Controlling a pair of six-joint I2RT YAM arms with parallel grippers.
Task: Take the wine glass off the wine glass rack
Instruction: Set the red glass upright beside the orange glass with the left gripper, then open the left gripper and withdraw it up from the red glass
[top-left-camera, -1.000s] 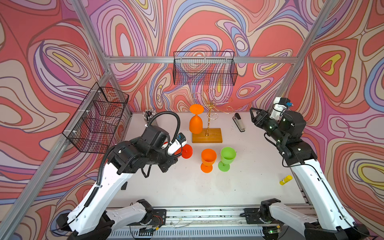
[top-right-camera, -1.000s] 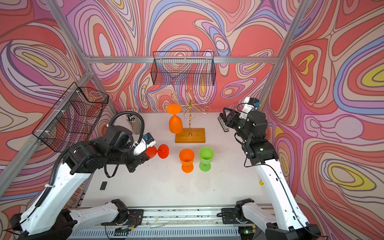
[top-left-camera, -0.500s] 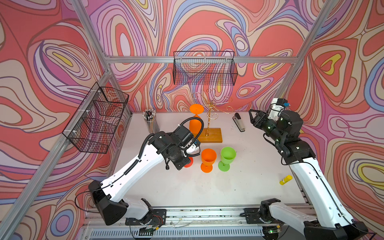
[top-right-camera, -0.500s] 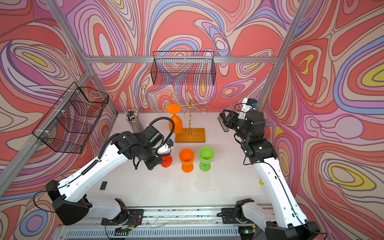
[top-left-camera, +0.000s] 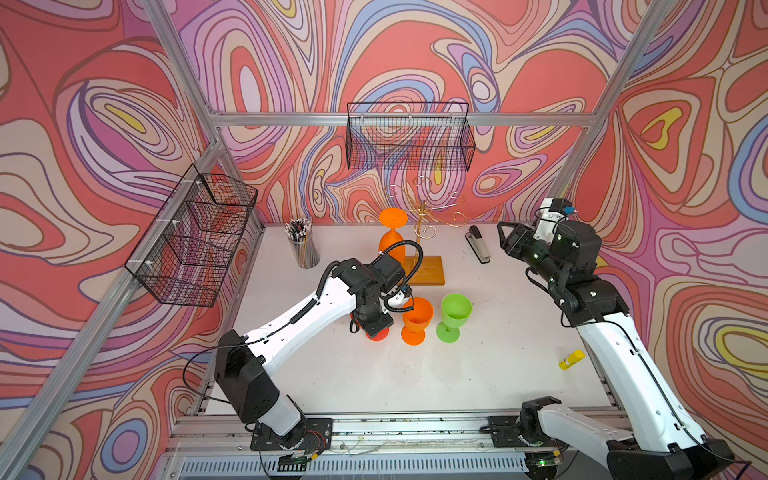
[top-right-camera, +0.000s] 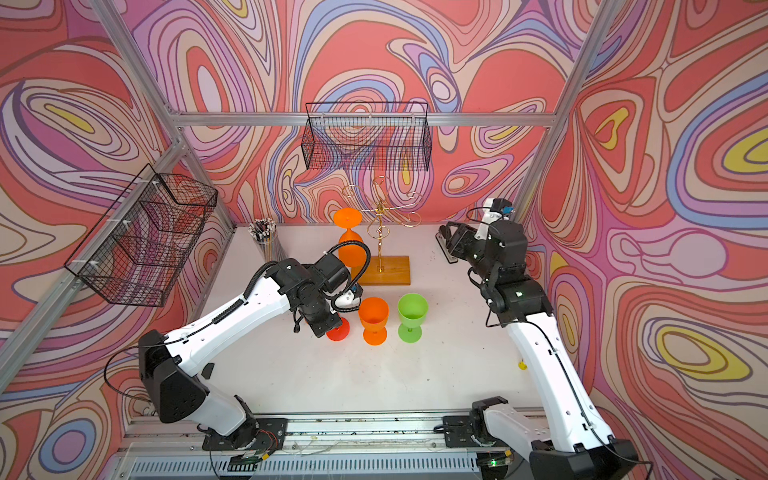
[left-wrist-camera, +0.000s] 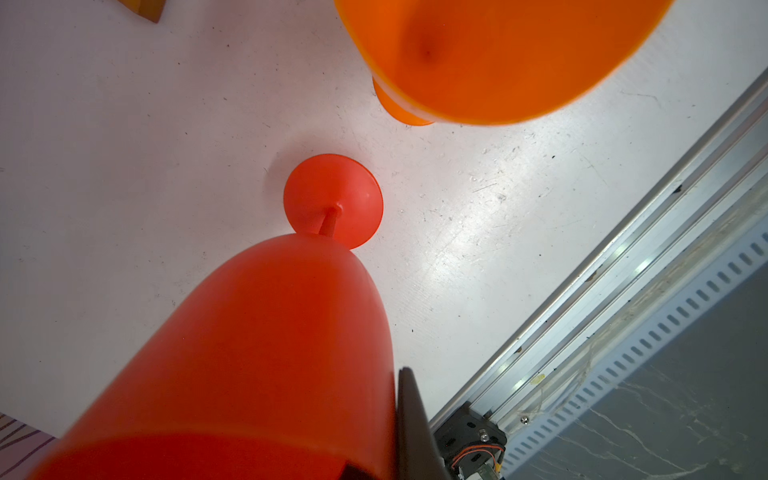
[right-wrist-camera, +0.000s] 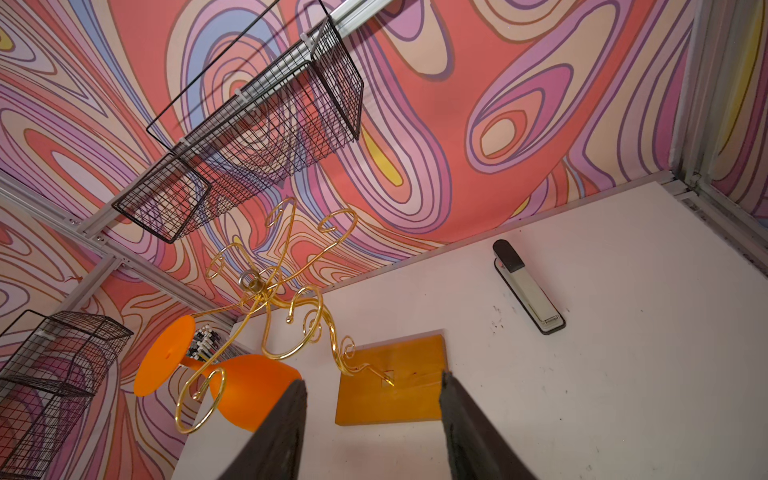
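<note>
The red wine glass (left-wrist-camera: 270, 353) is off the rack and upright. The left gripper (top-left-camera: 374, 322) is clamped on its rim, with one dark finger (left-wrist-camera: 409, 419) against the outside of the bowl. Its foot is at the tabletop; whether it touches cannot be told. It is just beside a standing orange glass (top-left-camera: 417, 316), and a green glass (top-left-camera: 455, 309) stands next in the row.

Behind them is the wine glass rack (top-left-camera: 423, 216), a gold wire tree on a wooden base. A hanging orange wine glass (top-left-camera: 391, 241) sits upside down in one hook arm on the rack's left side in both top views.

The right gripper (top-left-camera: 503, 239) hovers well to the right of the rack, jaws apart and holding nothing.

The white table (top-left-camera: 415, 382) is scuffed. Swirl-patterned walls and an aluminium frame surround it. A pen cup (top-left-camera: 302, 245) full of pens stands at the back left. A stapler (top-left-camera: 478, 249) lies near the rack, and a yellow glue stick (top-left-camera: 571, 359) lies by the right edge. One black mesh basket (top-left-camera: 409, 141) hangs on the back wall and another, the side basket (top-left-camera: 195, 245), on the left.
</note>
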